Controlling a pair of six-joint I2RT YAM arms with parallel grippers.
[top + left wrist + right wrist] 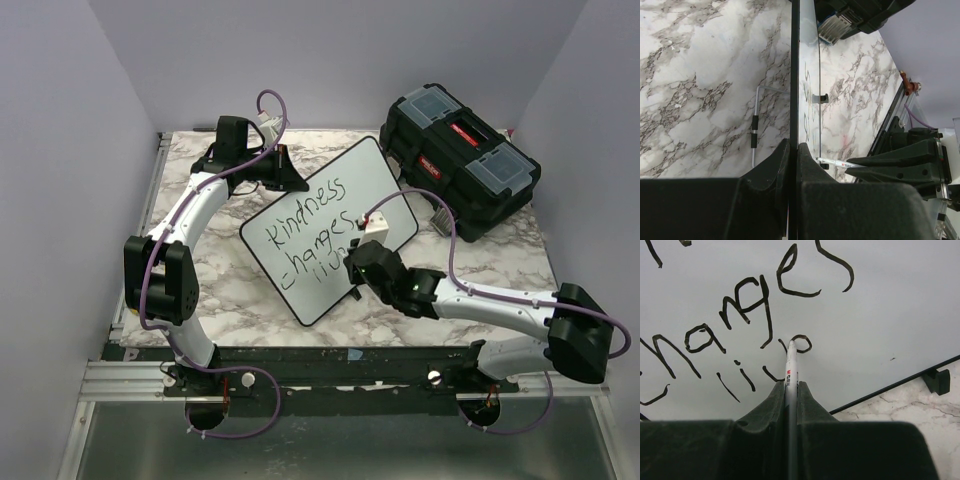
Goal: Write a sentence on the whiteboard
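The whiteboard lies slanted on the marble table, black frame all round. The middle of its far left edge is pinched by my left gripper, whose jaws are shut on the frame edge; from the left wrist the board shows edge-on, with my left gripper at the bottom. The sentence reads "kindness changes", with a third line of "liv" and a partly drawn loop. My right gripper is shut on a white marker, tip touching the board at that loop. In the top view my right gripper hangs over the board's near right part.
A black toolbox stands at the back right, close to the board's far corner. A thin bent metal rod shows beside the board. A small black foot sticks out under the board's edge. Purple walls enclose the table.
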